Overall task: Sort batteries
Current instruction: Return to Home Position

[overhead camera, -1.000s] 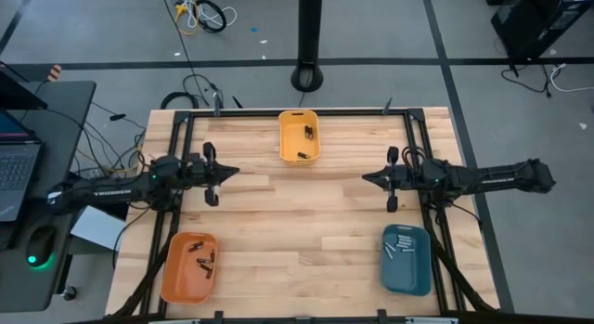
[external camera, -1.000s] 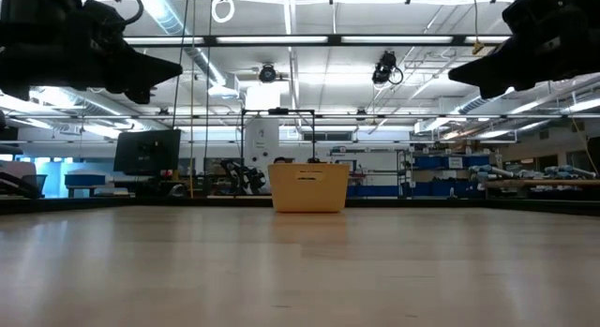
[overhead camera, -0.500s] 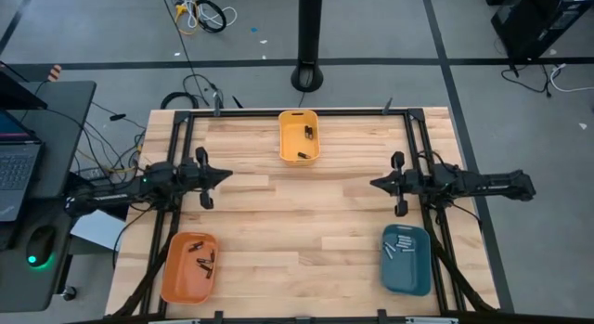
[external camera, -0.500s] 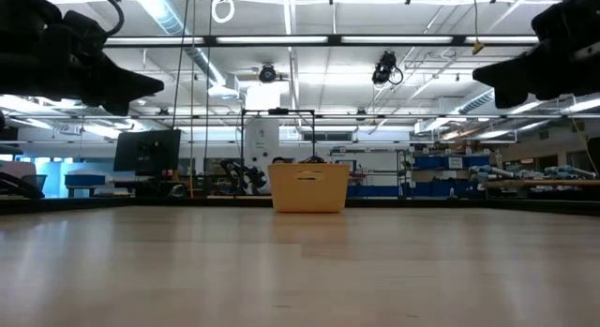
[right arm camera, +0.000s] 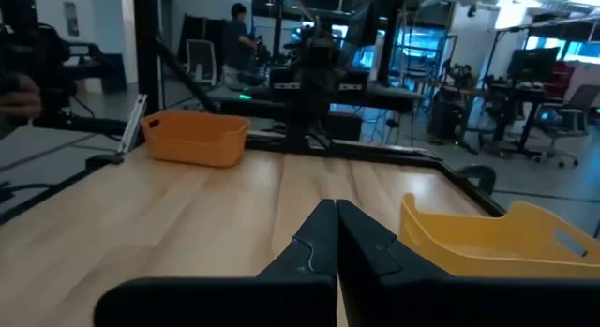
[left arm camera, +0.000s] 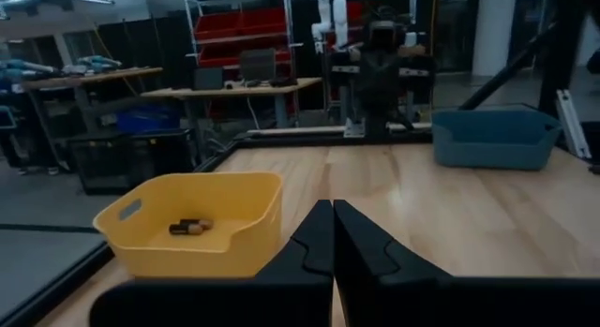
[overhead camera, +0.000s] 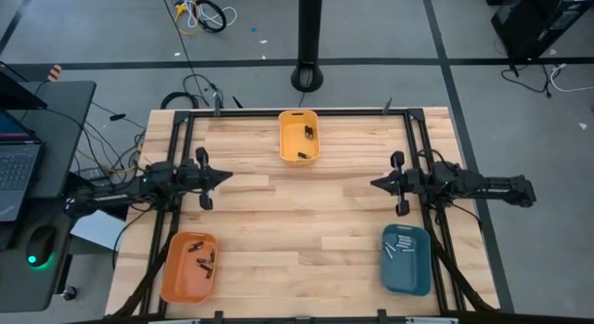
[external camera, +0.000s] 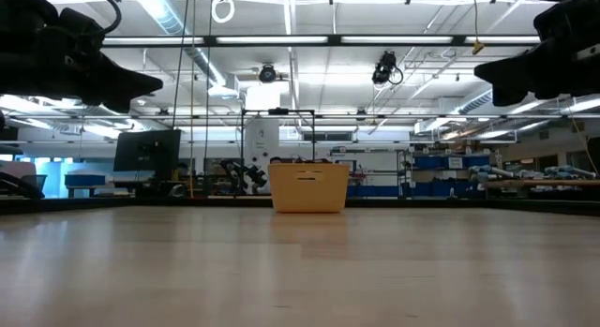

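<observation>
Across a wooden table, three plastic bins hold the sorted cells. Three dark batteries rest in the yellow bin at the middle of the far edge. A handful of dark batteries lies in the orange bin at the near left corner, and pale silvery batteries lie in the blue bin at the near right corner. The left gripper hovers above the table's left side, its fingers pressed together and holding nothing, tip pointing toward the centre. The right gripper faces it from above the right side, fingers likewise together and empty. Seen from the low view, both arms hang well above the tabletop, with the yellow bin between them in the distance.
</observation>
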### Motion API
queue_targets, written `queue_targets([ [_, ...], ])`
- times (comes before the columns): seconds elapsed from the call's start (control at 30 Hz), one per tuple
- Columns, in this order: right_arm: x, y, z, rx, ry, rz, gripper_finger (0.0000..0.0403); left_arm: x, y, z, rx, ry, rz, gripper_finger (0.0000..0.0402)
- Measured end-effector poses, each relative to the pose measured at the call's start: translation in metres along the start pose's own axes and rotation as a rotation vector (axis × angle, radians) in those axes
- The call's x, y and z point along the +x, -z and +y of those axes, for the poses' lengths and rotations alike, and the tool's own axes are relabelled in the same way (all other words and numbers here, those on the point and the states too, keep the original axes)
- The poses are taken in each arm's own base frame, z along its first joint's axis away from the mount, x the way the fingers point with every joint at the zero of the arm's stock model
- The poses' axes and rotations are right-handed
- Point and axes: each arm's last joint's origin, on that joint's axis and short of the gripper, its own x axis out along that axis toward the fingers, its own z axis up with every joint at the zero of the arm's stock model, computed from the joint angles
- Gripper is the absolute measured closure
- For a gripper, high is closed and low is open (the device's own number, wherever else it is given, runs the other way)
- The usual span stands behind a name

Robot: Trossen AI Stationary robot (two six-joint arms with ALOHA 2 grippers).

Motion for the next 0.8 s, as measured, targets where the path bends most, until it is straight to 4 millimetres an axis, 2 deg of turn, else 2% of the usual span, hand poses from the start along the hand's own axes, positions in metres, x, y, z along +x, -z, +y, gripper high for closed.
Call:
queue_targets([
  [0.23, -0.004, -0.004, -0.008, 0.034, -0.012, 0.086, 0.0396, 0.0, 0.002, 0.004, 0.004, -0.034, 0.022, 0.0396],
  [0.43, -0.002, 0.0, -0.017, -0.016, 0.089, -0.008, 0.0396, 0.0, 0.002, 0.007, -0.019, -0.073, 0.022, 0.0396],
  [0.57, -0.003, 0.003, -0.023, -0.003, 0.217, 0.027, 0.0396, 0.0, -0.001, 0.008, -0.022, -0.078, -0.012, 0.0396],
  [0.8, -0.003, 0.004, -0.026, -0.029, 0.278, 0.044, 0.0393, 0.0, -0.003, 0.008, 0.0, -0.095, -0.027, 0.0396],
])
